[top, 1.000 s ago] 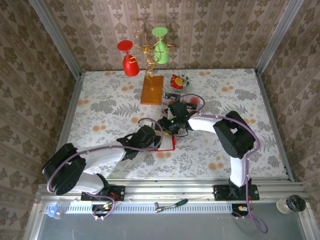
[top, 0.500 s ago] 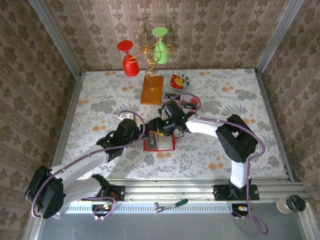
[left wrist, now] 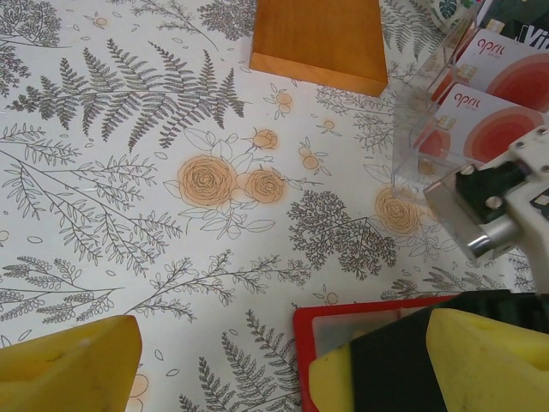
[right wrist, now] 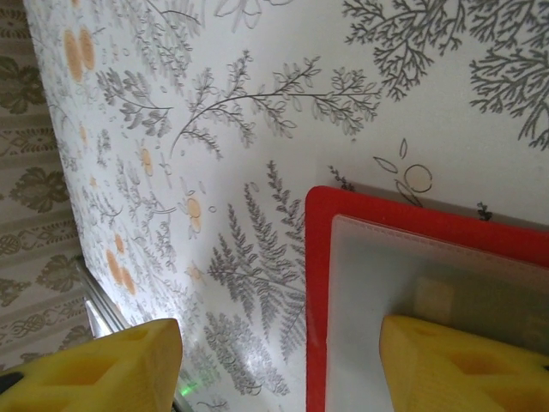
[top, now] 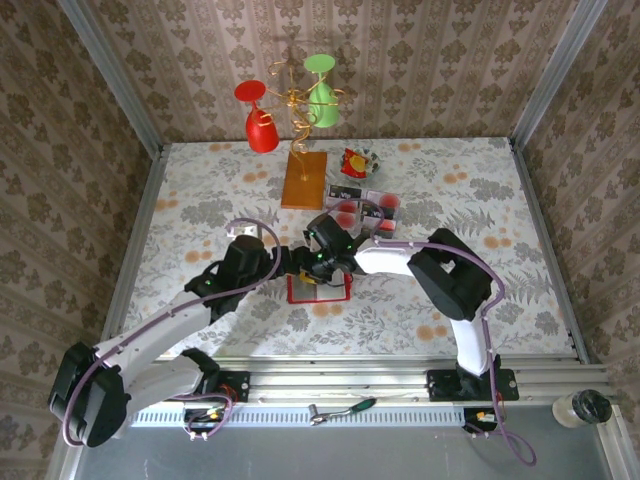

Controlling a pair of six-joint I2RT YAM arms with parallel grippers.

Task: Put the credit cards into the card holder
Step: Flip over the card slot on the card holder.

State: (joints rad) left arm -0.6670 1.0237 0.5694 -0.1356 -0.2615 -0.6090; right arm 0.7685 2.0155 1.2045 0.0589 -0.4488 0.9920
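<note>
My left end effector (left wrist: pixel 274 371) is raised above the worktop (left wrist: pixel 129 172) with its jaws spread wide and nothing between them. It sits just left of the holder (left wrist: pixel 360 307), too high, I judge, to brace that edge if the holder slides.

The holder lies flat near the front middle of the worktop, its red rim framing a frosted window. Something pale shows faintly behind that window in my right wrist view. It may be a card, but I cannot tell.

My right end effector (right wrist: pixel 279 371) is directly over the holder, jaws apart and gripping nothing, with one fingertip (right wrist: pixel 463 369) above the window and the other (right wrist: pixel 94 369) out over bare worktop. That reads to me as a release pose.

The cards (left wrist: pixel 506 86) I can see stand upright in a clear rack (left wrist: pixel 403 146), beyond the holder and to its right, beside the slab (left wrist: pixel 317 34). My right arm looks best placed to reach them.
</note>
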